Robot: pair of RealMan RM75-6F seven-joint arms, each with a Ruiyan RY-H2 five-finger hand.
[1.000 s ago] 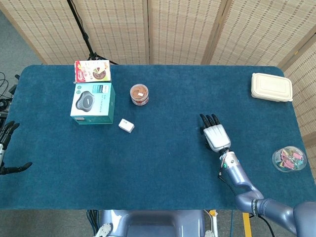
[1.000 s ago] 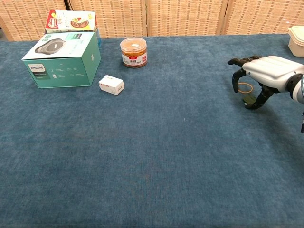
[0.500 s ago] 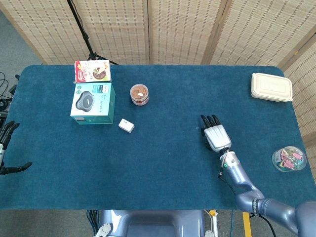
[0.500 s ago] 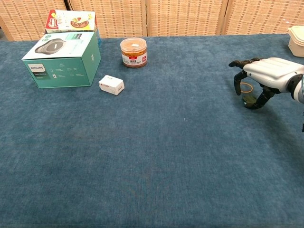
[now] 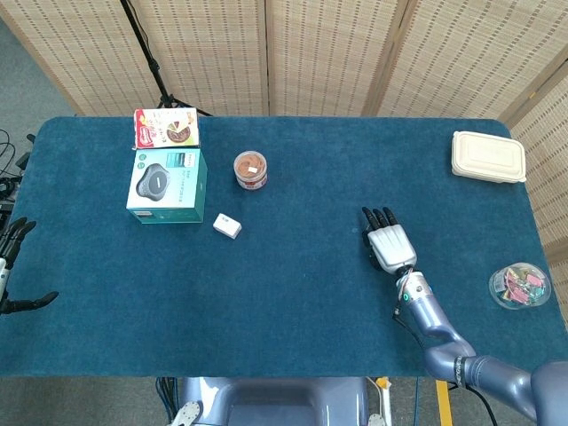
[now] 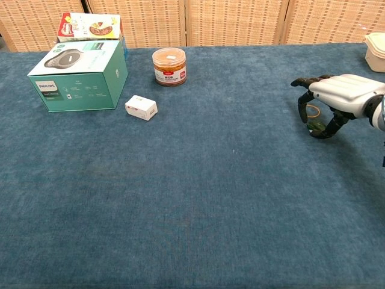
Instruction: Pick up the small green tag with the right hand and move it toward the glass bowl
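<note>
The small green tag (image 6: 317, 125), with a thin ring (image 6: 313, 110) attached, lies on the blue cloth at the right in the chest view. My right hand (image 6: 340, 95) arches over it, fingers curled down on the far side of the ring and the thumb touching the tag's near edge. Nothing is lifted. In the head view the right hand (image 5: 389, 242) hides the tag. The glass bowl (image 5: 520, 286), filled with colourful clips, stands near the table's right edge, well right of that hand. My left hand (image 5: 9, 266) hangs off the table's left edge, fingers spread and holding nothing.
At the back left stand a teal Philips box (image 6: 78, 75) and a snack box (image 6: 90, 27). An orange-lidded jar (image 6: 169, 66) and a small white box (image 6: 141, 108) sit near them. A beige lidded container (image 5: 488, 156) sits at the back right.
My right hand has shifted slightly to the right and settled a little lower over the tag. The tag and the left hand have not moved.
</note>
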